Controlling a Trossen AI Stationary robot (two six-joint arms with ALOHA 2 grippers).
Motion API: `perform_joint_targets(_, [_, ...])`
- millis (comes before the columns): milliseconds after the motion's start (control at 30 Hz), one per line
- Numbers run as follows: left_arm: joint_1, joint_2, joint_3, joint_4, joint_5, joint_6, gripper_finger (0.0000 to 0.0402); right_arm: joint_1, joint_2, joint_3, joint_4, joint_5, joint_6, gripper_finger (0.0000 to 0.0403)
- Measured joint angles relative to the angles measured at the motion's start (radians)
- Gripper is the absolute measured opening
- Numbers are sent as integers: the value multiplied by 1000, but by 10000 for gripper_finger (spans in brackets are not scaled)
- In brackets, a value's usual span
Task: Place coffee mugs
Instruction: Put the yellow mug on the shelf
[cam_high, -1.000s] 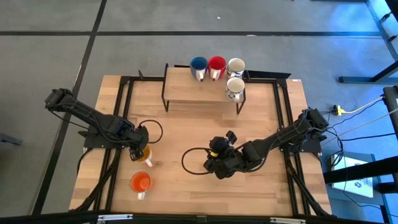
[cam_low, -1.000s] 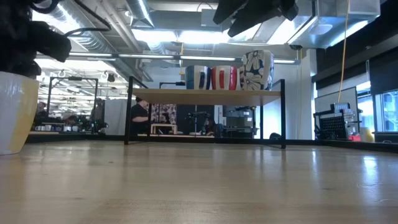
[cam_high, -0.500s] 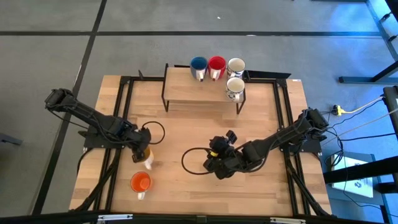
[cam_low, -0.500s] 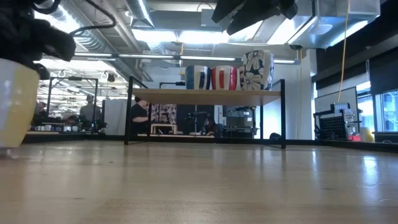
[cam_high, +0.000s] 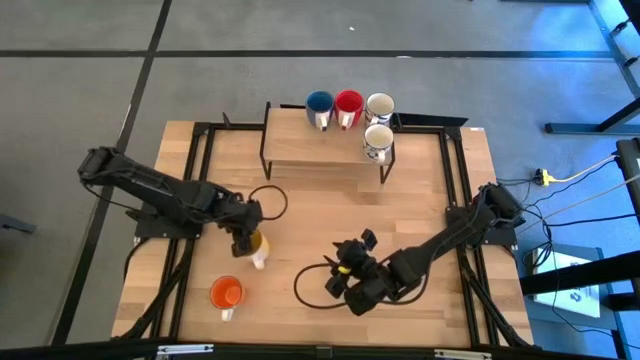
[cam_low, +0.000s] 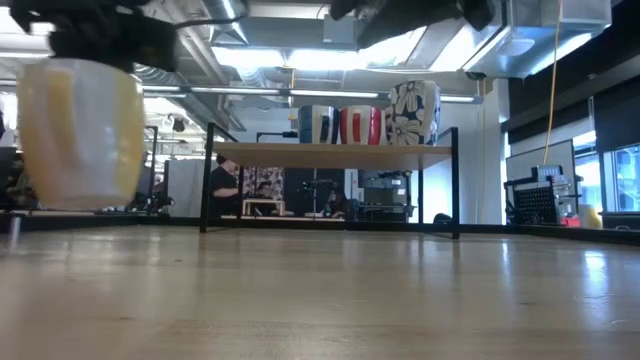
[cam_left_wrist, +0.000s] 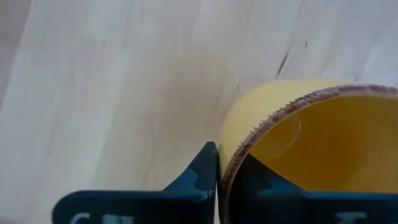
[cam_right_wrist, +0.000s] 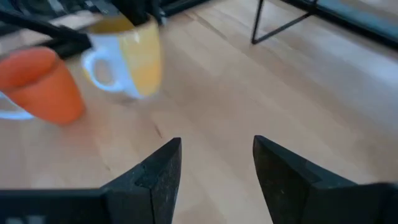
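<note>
High view first: our left gripper (cam_high: 247, 238) is clamped on the rim of the yellow-orange mug (cam_high: 257, 246), near the middle of the table (cam_high: 300, 200), with the orange mug (cam_high: 226, 294) close beside it toward the front edge. Our right gripper (cam_high: 345, 280) waits off to that claw's right, high over the wood. Well beyond both, the shelf (cam_high: 300, 148) carries the blue mug (cam_high: 319, 103), the red mug (cam_high: 348, 103) and two white printed mugs (cam_high: 378, 140). Low view: the yellow-orange mug (cam_low: 80, 135) hangs from the dark claw above it, apparently just clear of the tabletop, while the shelf mugs stand in a row far behind. Left wrist view: one finger (cam_left_wrist: 202, 177) presses outside the rim and the other sits inside the cup. Right wrist view: our right claw's fingers (cam_right_wrist: 158, 171) stand apart on nothing, with the carried mug and the orange one ahead of them. We judge the carry step is in hand; next we must raise the mug above shelf height and find a free spot beside the others.
</note>
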Motion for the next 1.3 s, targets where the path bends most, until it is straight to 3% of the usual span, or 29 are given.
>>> perform_joint_targets(667, [137,416,284,90,37,408,12,102,128,-1,19,90,288,186])
perform_joint_targets(1067, [170,488,299,124,43,421,14,117,168,0,20,49,351,186])
perform_joint_targets(1300, [171,484,295,146,39,393,57,117,168,0,18,48,351,186])
